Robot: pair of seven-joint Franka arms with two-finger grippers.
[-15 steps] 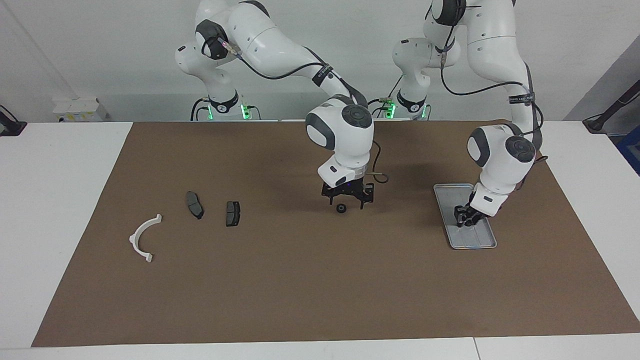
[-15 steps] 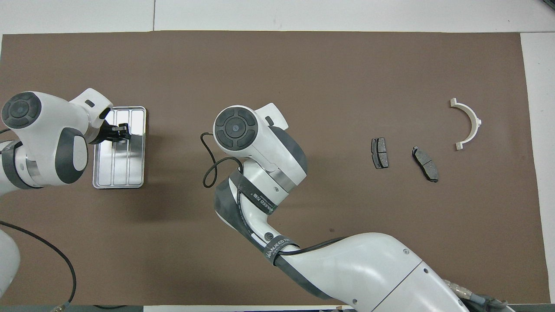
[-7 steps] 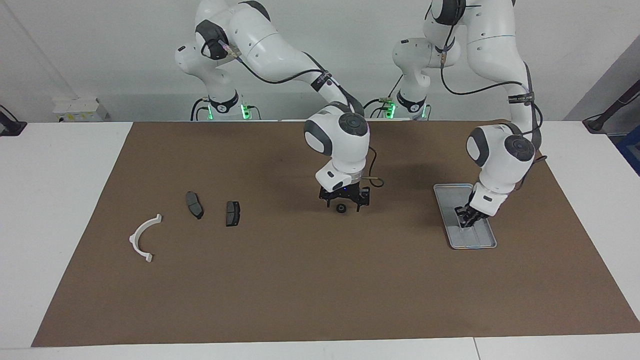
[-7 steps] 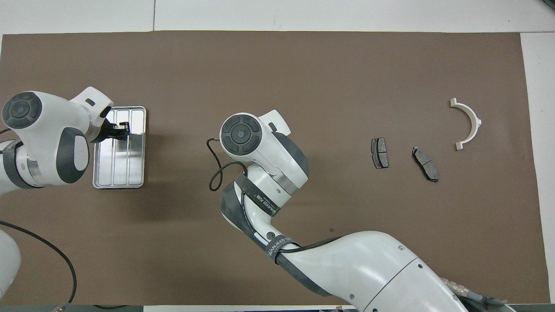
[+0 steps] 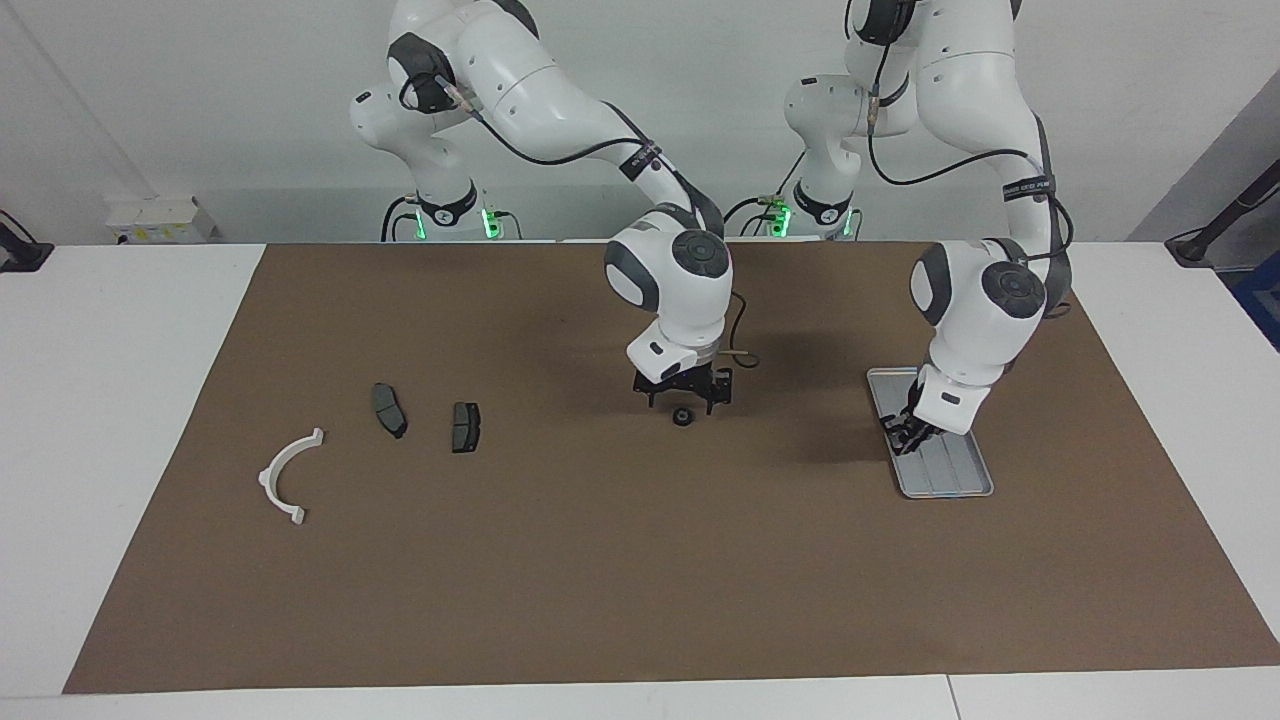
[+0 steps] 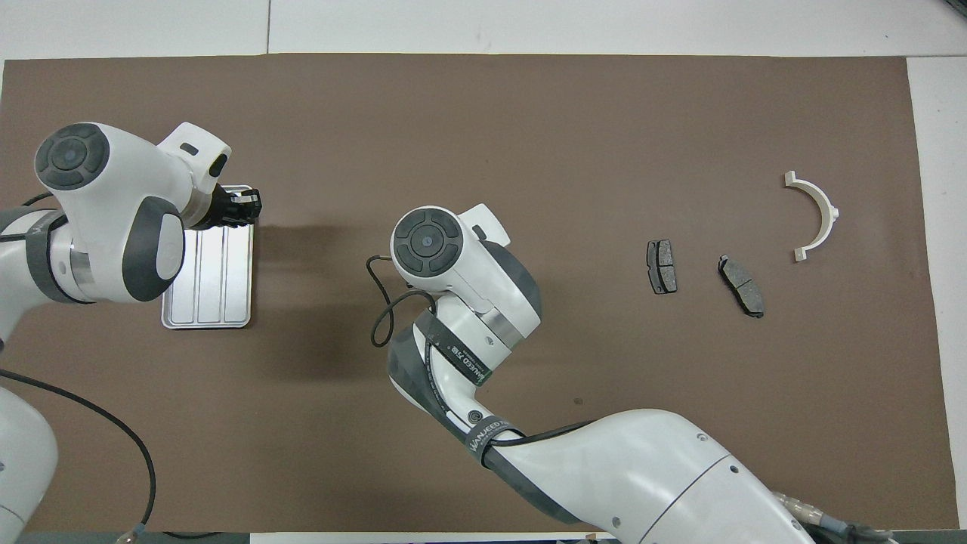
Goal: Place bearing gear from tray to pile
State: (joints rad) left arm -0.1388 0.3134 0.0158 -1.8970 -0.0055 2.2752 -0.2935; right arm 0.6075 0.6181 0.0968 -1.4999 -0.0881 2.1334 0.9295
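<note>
Left gripper [image 5: 908, 437] is clenched on what looks like a small black gear, low over the tray [image 5: 955, 485] edge. Looks like mid-pickup; next it prob needs carrying to the pile [image 5: 388, 410]. Right gripper [image 5: 683, 397], released, hovers over another gear [image 5: 682, 418] mid-mat.

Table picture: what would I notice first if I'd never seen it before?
Two big white arms. The right gripper hangs open over a small black gear mid-mat; the left gripper, shut, is at the silver tray at the left arm's end of the table. At the right arm's end lie two dark plates and a white arc.
</note>
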